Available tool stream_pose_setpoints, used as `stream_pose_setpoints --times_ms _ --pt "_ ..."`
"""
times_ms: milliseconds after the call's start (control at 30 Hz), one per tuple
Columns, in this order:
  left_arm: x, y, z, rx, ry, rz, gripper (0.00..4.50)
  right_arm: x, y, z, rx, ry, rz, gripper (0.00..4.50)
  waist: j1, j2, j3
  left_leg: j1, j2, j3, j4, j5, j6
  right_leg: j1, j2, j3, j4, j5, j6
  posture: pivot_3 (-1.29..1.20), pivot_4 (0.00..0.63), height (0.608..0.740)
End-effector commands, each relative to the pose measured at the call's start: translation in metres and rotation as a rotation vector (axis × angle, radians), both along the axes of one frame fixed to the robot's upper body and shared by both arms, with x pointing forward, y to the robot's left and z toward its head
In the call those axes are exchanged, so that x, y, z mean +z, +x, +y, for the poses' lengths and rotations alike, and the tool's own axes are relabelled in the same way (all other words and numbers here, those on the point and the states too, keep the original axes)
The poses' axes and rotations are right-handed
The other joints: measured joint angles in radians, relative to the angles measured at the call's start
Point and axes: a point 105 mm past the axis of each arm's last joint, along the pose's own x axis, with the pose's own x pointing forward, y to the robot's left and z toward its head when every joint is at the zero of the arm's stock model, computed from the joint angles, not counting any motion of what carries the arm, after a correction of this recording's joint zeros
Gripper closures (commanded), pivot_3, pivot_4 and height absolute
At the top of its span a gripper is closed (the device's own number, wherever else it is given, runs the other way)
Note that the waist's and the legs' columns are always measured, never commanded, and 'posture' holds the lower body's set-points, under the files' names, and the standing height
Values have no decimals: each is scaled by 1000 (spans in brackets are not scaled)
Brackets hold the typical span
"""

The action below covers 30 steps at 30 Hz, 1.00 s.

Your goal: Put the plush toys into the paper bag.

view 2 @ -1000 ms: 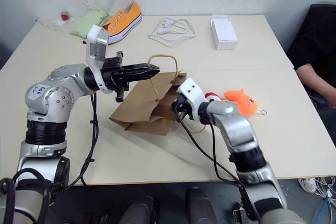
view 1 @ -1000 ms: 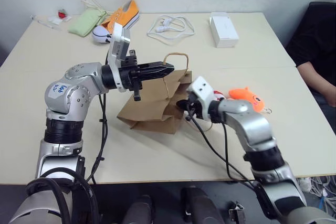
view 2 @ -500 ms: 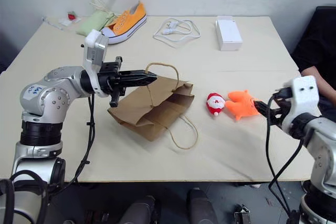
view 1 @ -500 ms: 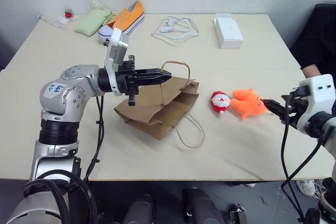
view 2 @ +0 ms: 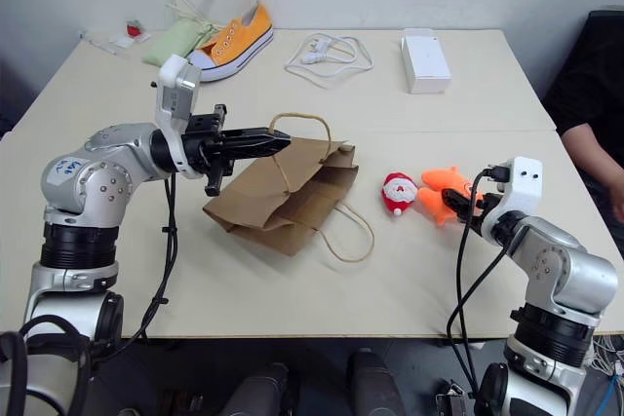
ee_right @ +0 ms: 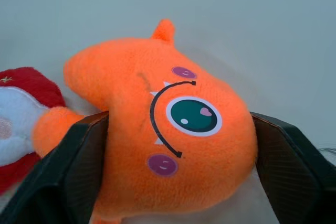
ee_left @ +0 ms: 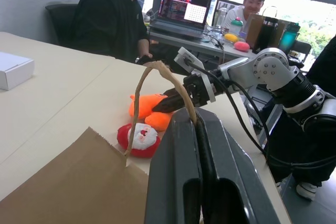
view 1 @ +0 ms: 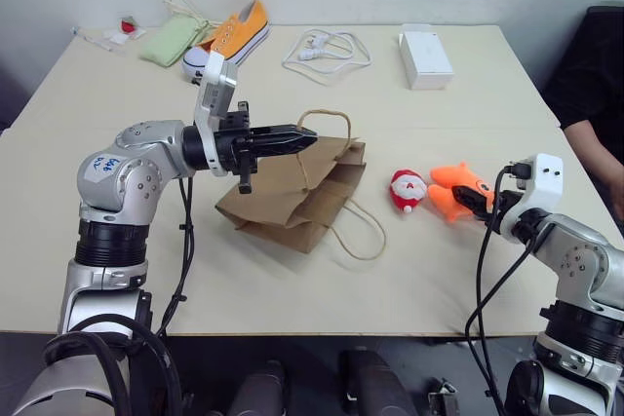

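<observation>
The brown paper bag [view 1: 292,207] lies on the table with its mouth toward the toys. One cord handle [ee_left: 152,72] is lifted, and my left gripper [view 1: 310,136] is shut on it. The orange plush toy [view 1: 456,185] lies to the right of the bag, with the smaller red-and-white plush toy [view 1: 407,189] beside it on the bag side. My right gripper [view 1: 476,202] reaches in from the right, low over the table. It is open, with one finger [ee_right: 79,166] on each flank of the orange toy [ee_right: 168,140], which rests on the table.
The bag's second handle [view 1: 363,239] lies loose on the table. An orange sneaker [view 1: 234,31], a green pouch [view 1: 166,41], a white cable [view 1: 327,49] and a white box [view 1: 426,54] sit along the far edge. A person [view 1: 595,114] sits at the right.
My right gripper has left the bag's mouth, swung far right and opened. It now reaches in around the orange toy. The left gripper keeps the handle where it was.
</observation>
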Motion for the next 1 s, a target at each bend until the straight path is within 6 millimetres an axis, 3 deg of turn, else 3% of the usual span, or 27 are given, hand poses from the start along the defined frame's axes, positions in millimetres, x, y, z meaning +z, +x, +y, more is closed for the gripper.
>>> stream_pose_setpoints --times_ms 33,133,233,333,433,567,700,833,900,1000 --pt "16 -4 4 10 -14 -71 4500 5 -2 -7 -20 -42 -33 2025 0 0 0 0 0 0 0 0 0 0 0 0 0 0 0 0 150 740" --pt "17 -3 6 21 -15 -72 4500 10 -5 -12 -25 -87 -48 2971 1 0 0 0 0 0 0 0 0 0 0 0 0 0 0 0 150 740" --pt "18 -2 8 30 -16 -72 4500 33 -12 -12 7 -91 -113 3820 3 0 0 0 0 0 0 0 0 0 0 0 0 0 0 0 150 740" --pt "19 -3 8 31 -17 -74 4500 66 -21 24 222 -85 -209 4447 1 0 0 -1 0 0 0 0 0 0 0 0 0 0 0 0 150 740" --pt "19 -3 7 30 -21 -75 4500 78 -38 76 505 -151 -232 4476 -6 0 0 0 1 0 0 0 0 0 1 1 0 0 0 0 150 740" --pt "20 -4 3 22 -27 -79 4500 70 -44 128 729 -279 -219 4476 -3 0 0 0 2 -1 0 0 0 0 2 0 -2 0 0 0 150 740" --pt "21 -4 1 13 -30 -83 4500 60 -36 163 852 -363 -213 4476 3 0 0 -1 1 -1 1 0 0 0 1 0 -3 0 0 0 150 740" --pt "21 -4 0 9 -30 -85 4500 57 -26 177 881 -408 -219 4476 4 0 0 -1 0 -2 1 0 0 0 0 -1 -5 0 0 0 150 740" --pt "21 -6 -2 -5 -23 -88 4500 55 -14 196 936 -491 -235 4476 0 0 0 -1 0 -3 1 0 0 0 0 -2 -5 0 0 0 150 740" --pt "20 -8 -3 -16 -18 -88 4500 52 -5 220 1104 -803 -309 4476 -12 0 0 -1 0 0 1 0 0 -2 0 -2 -5 0 0 0 150 740"
